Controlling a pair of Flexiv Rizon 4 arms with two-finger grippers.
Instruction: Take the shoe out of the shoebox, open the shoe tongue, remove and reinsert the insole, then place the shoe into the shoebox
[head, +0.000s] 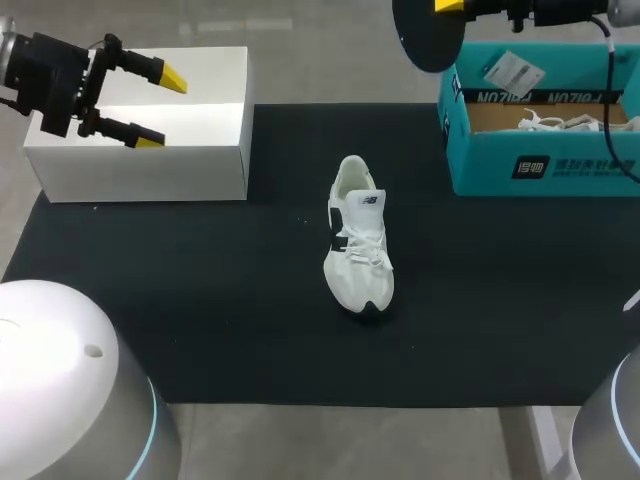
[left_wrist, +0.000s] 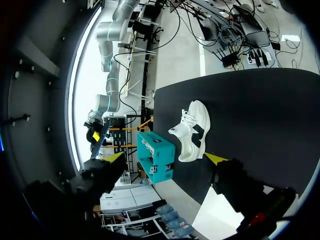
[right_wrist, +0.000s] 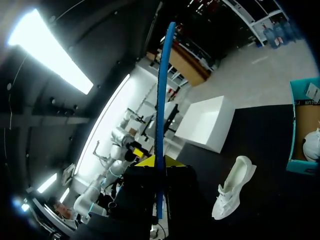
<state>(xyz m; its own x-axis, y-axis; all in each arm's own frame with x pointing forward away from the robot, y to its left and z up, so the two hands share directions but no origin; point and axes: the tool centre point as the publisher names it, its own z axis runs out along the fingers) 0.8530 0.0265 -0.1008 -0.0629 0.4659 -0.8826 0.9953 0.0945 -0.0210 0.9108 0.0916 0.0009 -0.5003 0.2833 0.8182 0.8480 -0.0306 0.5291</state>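
Observation:
A white shoe (head: 358, 238) lies on its sole in the middle of the black mat (head: 200, 300), heel toward the far side, tongue standing up. It also shows in the left wrist view (left_wrist: 192, 131) and the right wrist view (right_wrist: 232, 187). My right gripper (head: 452, 6) hangs high at the far right, shut on a dark blue insole (head: 430, 38). In its own wrist view the insole (right_wrist: 160, 100) appears edge-on between the yellow tips. The teal shoebox (head: 540, 150) stands open at the far right. My left gripper (head: 163, 110) is open above the white box, holding nothing.
A white box (head: 150, 130) sits at the mat's far left corner under my left gripper. Inside the teal shoebox lies a second white shoe (head: 560, 122) with a paper tag on the rim. Two rounded robot bases fill the near corners.

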